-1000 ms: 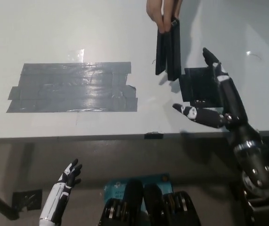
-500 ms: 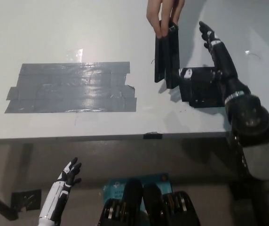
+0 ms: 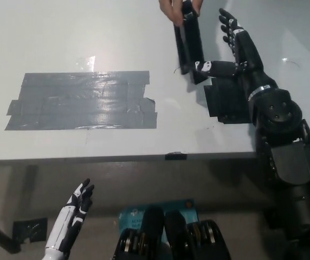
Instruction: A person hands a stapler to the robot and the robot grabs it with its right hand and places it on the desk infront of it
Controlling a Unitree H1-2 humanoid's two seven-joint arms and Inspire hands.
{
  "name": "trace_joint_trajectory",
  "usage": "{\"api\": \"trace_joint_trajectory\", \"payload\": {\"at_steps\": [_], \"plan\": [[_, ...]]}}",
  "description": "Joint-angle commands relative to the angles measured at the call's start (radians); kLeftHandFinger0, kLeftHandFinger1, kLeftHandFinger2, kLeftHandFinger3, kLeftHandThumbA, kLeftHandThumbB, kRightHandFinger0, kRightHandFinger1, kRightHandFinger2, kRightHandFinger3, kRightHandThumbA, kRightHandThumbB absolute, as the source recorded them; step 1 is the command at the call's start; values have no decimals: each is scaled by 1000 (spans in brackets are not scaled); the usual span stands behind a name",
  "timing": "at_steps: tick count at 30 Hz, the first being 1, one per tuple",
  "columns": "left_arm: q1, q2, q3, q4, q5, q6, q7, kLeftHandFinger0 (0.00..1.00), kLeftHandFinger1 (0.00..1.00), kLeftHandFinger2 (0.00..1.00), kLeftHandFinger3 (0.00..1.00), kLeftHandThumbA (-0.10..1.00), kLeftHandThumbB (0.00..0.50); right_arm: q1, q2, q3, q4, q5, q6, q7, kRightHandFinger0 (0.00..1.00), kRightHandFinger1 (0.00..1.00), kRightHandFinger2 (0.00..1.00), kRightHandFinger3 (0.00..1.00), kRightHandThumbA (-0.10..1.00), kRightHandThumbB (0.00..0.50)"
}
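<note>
Stapler [image 3: 189, 43]: a long, black, matte object of two slim bars lying side by side, held by a person's hand [image 3: 178, 9] at its far end, at the far edge of the white desk [image 3: 79, 38]. It hangs lengthwise, its near end pointing toward me and slightly right, above the desk surface, and casts a dark shadow just beside it. Whether the near tip touches the desk I cannot tell.

My black right hand [image 3: 232, 51] is raised over the desk just right of the stapler. Its fingers are spread and point far, and one digit reaches left so that its pale tip lies against the stapler's near end. The hand has not closed and holds nothing. My black right arm [image 3: 277, 124] runs back from it to the near right, crossing the desk edge.

Grey tape patch [image 3: 82, 100], a wide rectangle of overlapping glossy strips, lies on the desk well left of the stapler.

My white left hand [image 3: 75, 208] rests low at the near left, below the desk edge, fingers apart and holding nothing.
</note>
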Motion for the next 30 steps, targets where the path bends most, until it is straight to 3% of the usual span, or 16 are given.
{"api": "trace_joint_trajectory", "payload": {"at_steps": [1,3,8,17,18,19,20,21,22,23,24,25,26,28,30], "plan": [[-15,8,4,-38,9,8,-2,1000,1000,1000,1000,883,475,-31,20,16,-41,22,8,10,1000,1000,1000,1000,1000,397],[-16,9,4,-40,10,13,-3,1000,1000,1000,1000,882,481,-21,20,21,-48,19,9,11,1000,1000,1000,1000,1000,400],[-13,16,3,-45,18,8,-4,950,1000,1000,1000,830,440,7,19,31,-73,15,15,10,1000,1000,1000,1000,1000,425],[-14,12,6,-52,11,25,-7,950,1000,1000,1000,848,472,-56,-6,46,69,-6,8,-2,1000,1000,1000,1000,1000,407],[-14,12,7,-53,8,27,-8,947,1000,1000,1000,843,475,-62,-7,46,83,-10,13,-11,1000,1000,1000,1000,960,397],[-14,8,8,-52,3,28,-7,942,1000,1000,1000,834,476,-81,-10,55,110,-54,58,-59,1000,1000,1000,1000,719,359],[-13,7,7,-52,5,28,-6,941,1000,1000,1000,835,471,-94,-12,70,128,-96,98,-97,906,895,920,1000,517,278],[-14,8,6,-52,7,30,-7,939,1000,1000,1000,836,460,-105,-14,80,147,-124,117,-126,401,439,457,653,201,228],[-15,9,6,-52,8,31,-8,938,1000,1000,1000,836,459,-112,-15,86,163,-137,122,-145,260,355,444,540,81,256],[-16,10,5,-53,12,33,-8,936,1000,1000,1000,839,453,-118,-20,98,191,-158,101,-168,52,143,239,303,-64,213],[-22,14,4,-50,18,28,-7,934,1000,1000,1000,847,447,-128,-27,107,226,-165,72,-178,2,44,262,265,-99,198],[-26,16,4,-48,20,26,-7,933,1000,1000,1000,850,446,-133,-30,110,239,-165,62,-180,0,40,328,315,-100,187],[-28,14,7,-49,13,34,-8,934,1000,1000,1000,847,456,-134,-29,109,257,-162,37,-195,0,144,524,449,-100,180],[-33,15,9,-53,13,40,-8,926,1000,994,1000,851,466,-136,-28,105,267,-157,17,-208,0,237,679,631,-100,167],[-34,16,8,-55,14,42,-10,927,1000,993,1000,851,466,-128,-24,102,252,-157,21,-214,0,301,748,711,-100,151]]}}
